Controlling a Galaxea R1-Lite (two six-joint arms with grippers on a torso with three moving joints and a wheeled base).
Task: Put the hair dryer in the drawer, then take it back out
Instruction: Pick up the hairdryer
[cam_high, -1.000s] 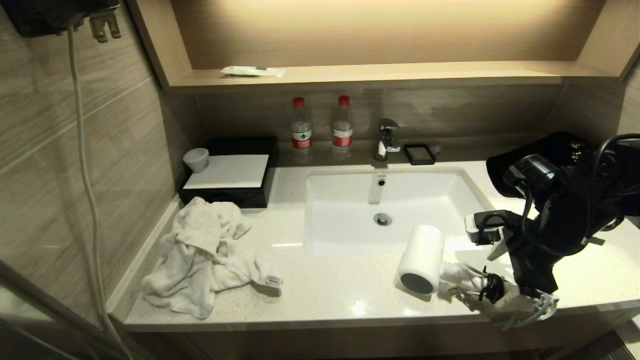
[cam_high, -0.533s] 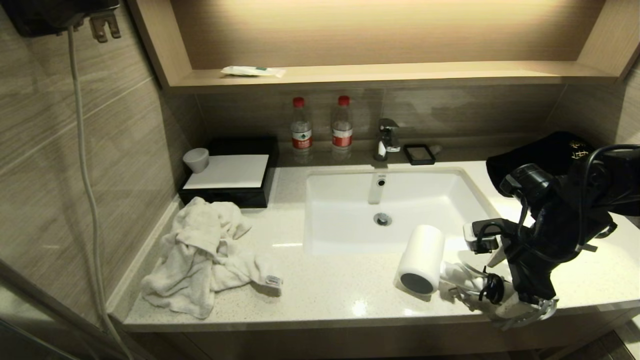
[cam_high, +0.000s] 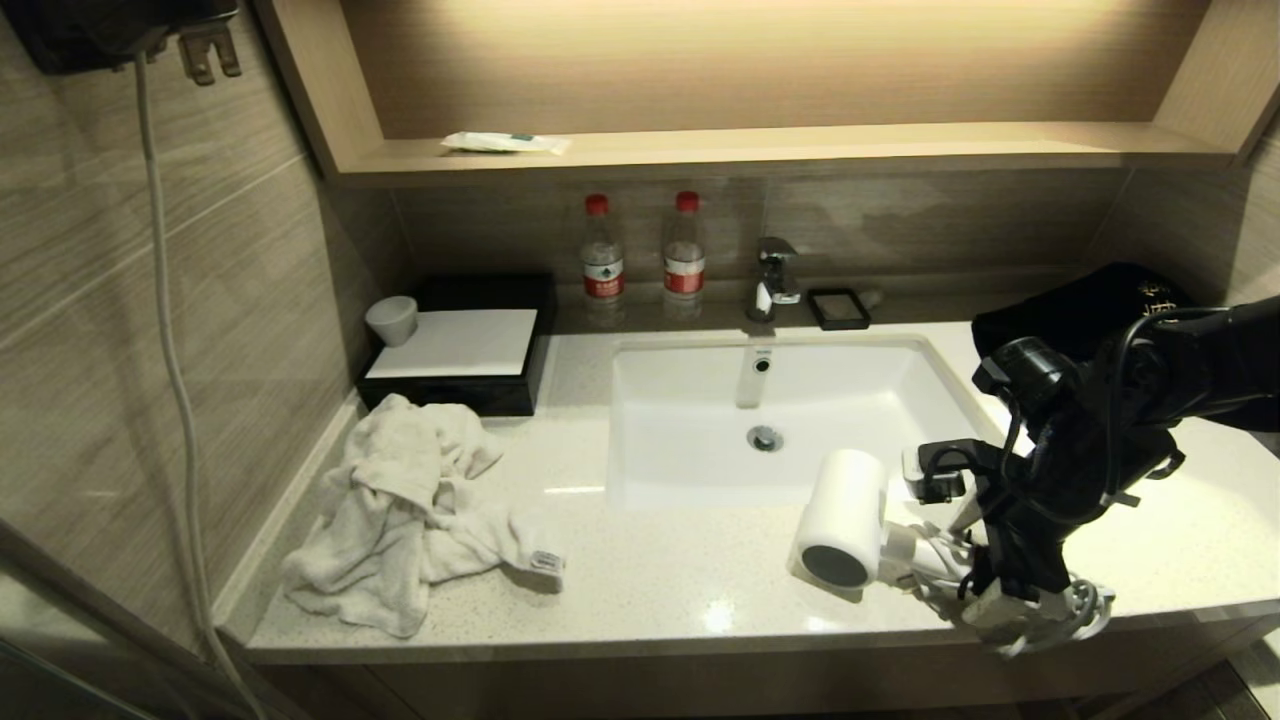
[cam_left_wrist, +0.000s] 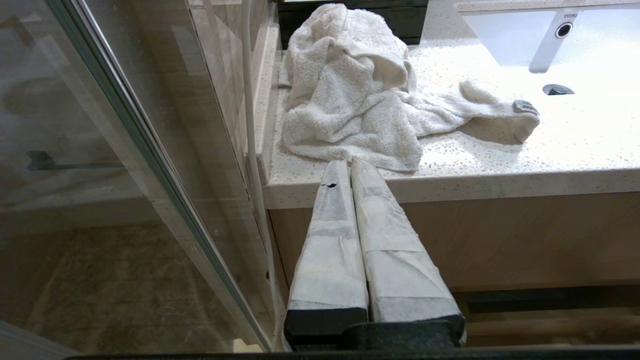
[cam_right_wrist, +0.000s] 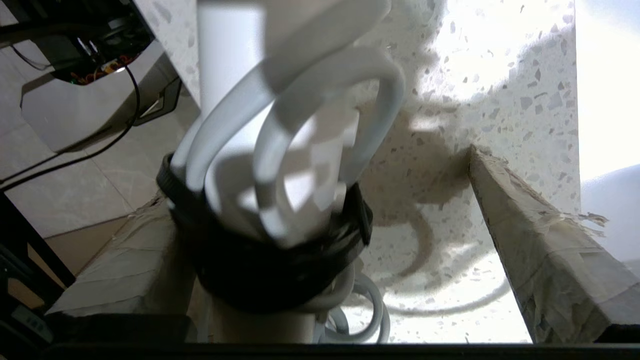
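Lowered since earlier, right pincer (cam_high: 1020, 600) straddles, fingers apart, the white fat-barrelled hair dryer (cam_high: 843, 520) at the pale speckled table (cam_high: 650, 590)'s front edge; ungrasped, every step remains.

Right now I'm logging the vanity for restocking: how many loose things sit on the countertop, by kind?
Water bottles: 2
Towel: 1
Hair dryer: 1
Cup: 1
Black box: 1
Soap dish: 1
Black bag: 1
Total: 8
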